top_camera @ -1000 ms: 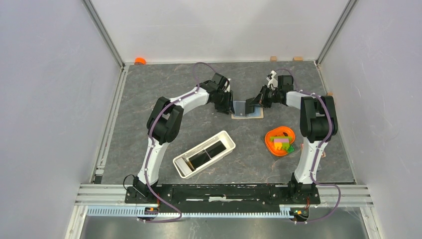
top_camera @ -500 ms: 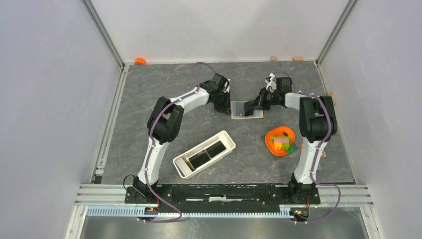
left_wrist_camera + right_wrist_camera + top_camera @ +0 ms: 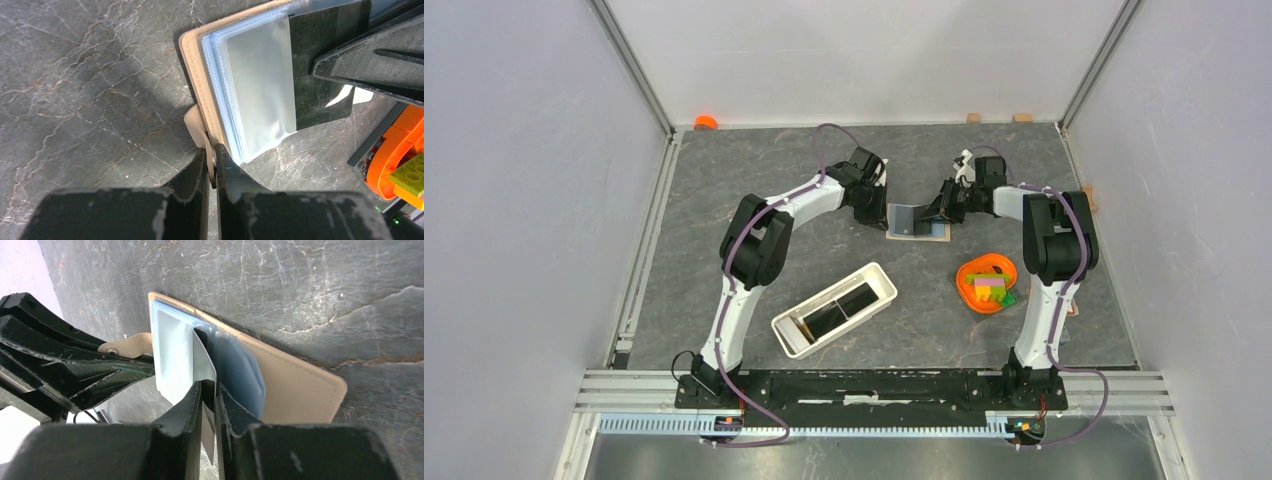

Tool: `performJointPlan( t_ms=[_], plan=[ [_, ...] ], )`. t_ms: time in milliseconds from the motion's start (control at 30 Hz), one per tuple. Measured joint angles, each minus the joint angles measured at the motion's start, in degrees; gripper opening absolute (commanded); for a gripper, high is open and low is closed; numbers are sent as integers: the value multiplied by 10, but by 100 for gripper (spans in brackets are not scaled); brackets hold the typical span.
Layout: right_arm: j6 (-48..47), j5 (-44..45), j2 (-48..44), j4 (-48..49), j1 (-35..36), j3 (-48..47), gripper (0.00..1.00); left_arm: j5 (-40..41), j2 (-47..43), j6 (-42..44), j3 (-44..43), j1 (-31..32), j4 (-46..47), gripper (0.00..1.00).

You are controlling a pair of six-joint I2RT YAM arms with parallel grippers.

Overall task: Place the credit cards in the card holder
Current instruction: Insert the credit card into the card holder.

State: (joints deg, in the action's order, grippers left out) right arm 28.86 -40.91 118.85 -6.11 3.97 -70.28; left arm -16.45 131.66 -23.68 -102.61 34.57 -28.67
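Tan leather wallet [image 3: 295, 385] | left claw [image 3: 211, 165] clamps tab [image 3: 194, 122] | right claw [image 3: 209, 395] clamps clear sleeve [image 3: 204, 362]

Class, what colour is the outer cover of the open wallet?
The cover is tan, best seen in the right wrist view.

Grey marbled tabletop [image 3: 754, 160], plain white walls [image 3: 864, 50], aluminium rails [image 3: 630, 60] at edges
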Motion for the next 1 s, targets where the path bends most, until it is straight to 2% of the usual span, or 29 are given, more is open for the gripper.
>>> performJointPlan(
  t_ms=[67,133,233,500,900,1000],
  plan=[
    [0,3,2,-3,3,-1,25,-1,0,4,0,0,0,2],
    [0,10,2,-6,6,-2,28,-1,0,5,0,0,0,2],
    [-7,20,2,-22,10,-13,38,0,0,6,0,0,0,2],
    [-45,64,-7,-63,22,-44,51,0,0,6,0,0,0,2],
    [-129,193,-63,-114,21,-48,66,-1,0,6,0,0,0,3],
    [-143,211,-72,-123,21,-47,65,-4,0,6,0,0,1,11]
  ],
)
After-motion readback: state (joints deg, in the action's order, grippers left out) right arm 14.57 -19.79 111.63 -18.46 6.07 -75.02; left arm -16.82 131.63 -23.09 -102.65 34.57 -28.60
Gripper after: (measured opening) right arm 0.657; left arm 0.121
